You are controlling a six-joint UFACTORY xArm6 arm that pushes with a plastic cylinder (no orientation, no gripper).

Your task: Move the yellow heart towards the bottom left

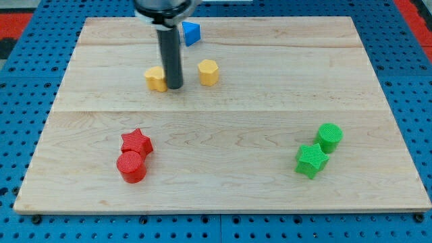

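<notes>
The yellow heart (155, 79) lies on the wooden board (223, 175) in the upper left-middle part of the view. My tip (175, 87) stands right against the heart's right side, partly covering it. A yellow hexagon block (208, 72) lies a little to the right of my tip, apart from it.
A blue triangular block (192, 33) lies near the view's top, just right of the rod. A red star (137, 142) touches a red cylinder (131, 166) at the lower left. A green cylinder (330, 137) and a green star (311, 160) sit together at the lower right.
</notes>
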